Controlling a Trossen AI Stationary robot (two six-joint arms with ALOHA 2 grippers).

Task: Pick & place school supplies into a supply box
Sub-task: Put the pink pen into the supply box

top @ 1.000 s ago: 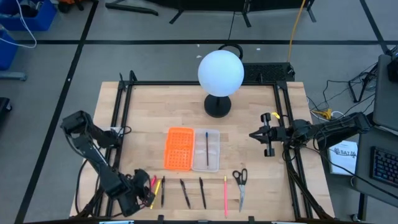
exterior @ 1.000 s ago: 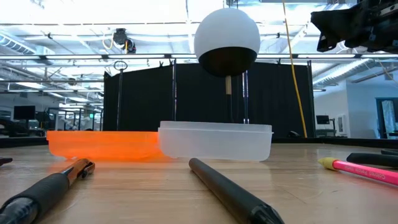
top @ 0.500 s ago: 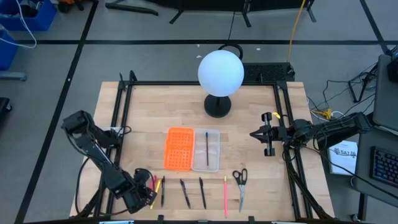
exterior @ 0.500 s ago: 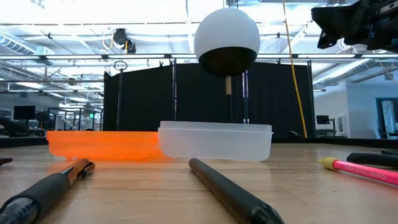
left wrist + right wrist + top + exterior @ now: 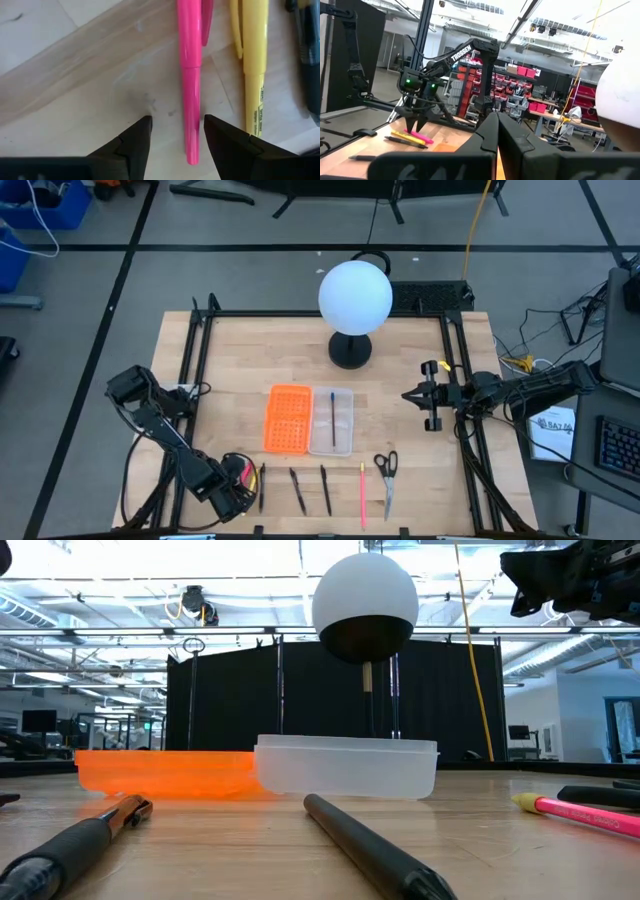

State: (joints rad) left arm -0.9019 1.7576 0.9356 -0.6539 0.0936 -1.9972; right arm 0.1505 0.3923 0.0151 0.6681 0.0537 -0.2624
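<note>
With our left gripper (image 5: 173, 131) low over the pink pen (image 5: 189, 75), fingers apart astride it, we judge descending and closing comes next; our right gripper (image 5: 412, 397) waits, fingers together.

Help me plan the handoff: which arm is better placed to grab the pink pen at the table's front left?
Left. Its open gripper straddles the pink pen, while the right gripper hangs shut at the table's far right.

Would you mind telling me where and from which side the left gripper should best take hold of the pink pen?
Probably mid-barrel, from straight above. The pink pen lies flat on the table, its lower barrel between the open fingers of the left gripper, with the yellow pen close alongside.
</note>
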